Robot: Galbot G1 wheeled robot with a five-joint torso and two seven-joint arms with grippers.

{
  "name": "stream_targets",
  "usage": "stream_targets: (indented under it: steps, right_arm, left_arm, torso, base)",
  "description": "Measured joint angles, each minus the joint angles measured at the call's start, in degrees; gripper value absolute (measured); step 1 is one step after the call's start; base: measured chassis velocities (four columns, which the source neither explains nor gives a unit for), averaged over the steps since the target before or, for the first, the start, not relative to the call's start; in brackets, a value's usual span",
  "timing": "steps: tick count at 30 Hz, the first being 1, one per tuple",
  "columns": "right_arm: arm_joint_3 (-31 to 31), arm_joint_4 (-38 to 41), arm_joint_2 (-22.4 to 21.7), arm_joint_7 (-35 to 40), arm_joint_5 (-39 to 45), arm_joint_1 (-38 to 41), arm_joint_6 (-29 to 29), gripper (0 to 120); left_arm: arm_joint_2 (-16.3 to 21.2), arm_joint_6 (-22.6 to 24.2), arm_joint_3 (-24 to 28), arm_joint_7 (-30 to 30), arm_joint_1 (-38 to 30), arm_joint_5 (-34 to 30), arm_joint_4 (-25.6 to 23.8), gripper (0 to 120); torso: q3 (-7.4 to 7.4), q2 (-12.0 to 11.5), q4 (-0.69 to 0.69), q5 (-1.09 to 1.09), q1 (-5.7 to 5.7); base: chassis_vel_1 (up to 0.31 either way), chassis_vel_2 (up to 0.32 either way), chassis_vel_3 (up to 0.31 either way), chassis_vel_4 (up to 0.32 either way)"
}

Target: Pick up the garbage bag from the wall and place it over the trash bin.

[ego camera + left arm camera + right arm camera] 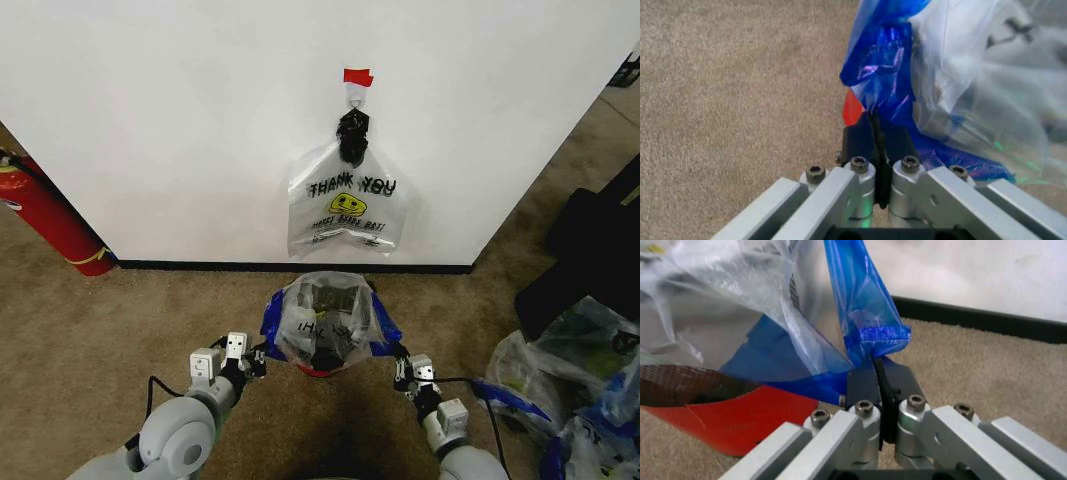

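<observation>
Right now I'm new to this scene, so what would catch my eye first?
The garbage bag, clear with blue patches, is draped over the trash bin, held at both sides by the left claw and right claw. Behind it, a "THANK YOU" bag hangs on the wall.

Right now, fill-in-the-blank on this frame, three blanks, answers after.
1. The garbage bag is draped over the trash ____.
2. Both the left gripper and right gripper pinch the bag's ____ edges, fingers shut.
3. A smiley "THANK YOU" bag hangs on the ____.

Answers: bin; blue; wall
</observation>
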Motion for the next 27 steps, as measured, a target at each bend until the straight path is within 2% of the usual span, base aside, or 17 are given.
stream_targets:
  steps: [15, 27]
  right_arm:
    - [-4.70, -7.88, 1.04, -0.20, 0.94, 9.26, -1.72, 0]
    - [-5.42, -12.13, 1.29, -0.08, -0.32, 13.26, -2.22, 0]
  left_arm:
    - [-0.71, -1.08, 2.01, 1.45, -3.46, 3.96, 5.42, 0]
    - [-2.15, -2.39, 4.67, 2.57, -6.90, 8.25, 8.77, 0]
  torso:
    - [0.00, 0.00, 0.01, 0.00, 0.00]
    - [0.00, 0.00, 0.00, 0.00, 0.00]
  base:
    - [0.000, 0.000, 0.000, 0.000]
    - [0.000, 0.000, 0.000, 0.000]
